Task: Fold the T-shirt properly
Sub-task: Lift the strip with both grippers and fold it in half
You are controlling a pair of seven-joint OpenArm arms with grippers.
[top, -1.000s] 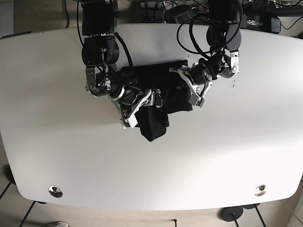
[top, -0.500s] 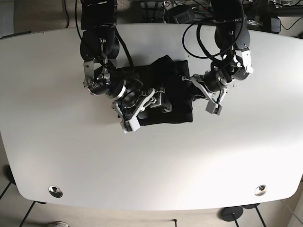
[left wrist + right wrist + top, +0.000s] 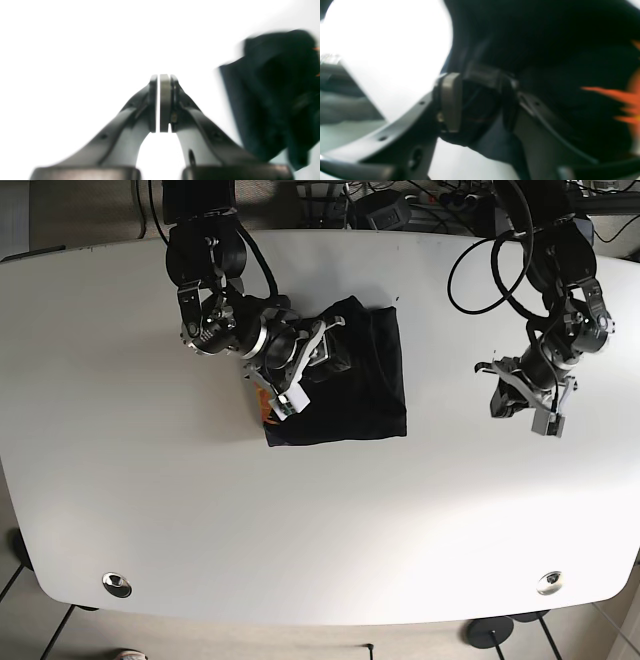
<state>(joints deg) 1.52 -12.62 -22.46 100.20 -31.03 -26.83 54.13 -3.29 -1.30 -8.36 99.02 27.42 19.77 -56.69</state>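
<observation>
The black T-shirt (image 3: 355,380) lies on the white table as a rough square, with a bit of orange print (image 3: 268,416) at its lower left corner. My right gripper (image 3: 290,385) has its fingers at the shirt's upper middle. In the right wrist view its fingers (image 3: 450,102) close on a bunch of the dark T-shirt (image 3: 532,37) cloth. My left gripper (image 3: 525,408) hovers over bare table well to the right of the shirt. It is shut with nothing between its pads (image 3: 163,102), and the T-shirt (image 3: 270,100) is blurred off to the right.
Two metal grommets (image 3: 117,584) (image 3: 549,582) sit near the table's front edge. Cables and equipment (image 3: 400,205) crowd the space behind the table's back edge. White tabletop (image 3: 320,520) surrounds the shirt.
My left arm has swung far right, off the shirt, with its gripper shut. My right gripper moved a little toward the table's back edge. The shirt now lies flatter, as a square.
</observation>
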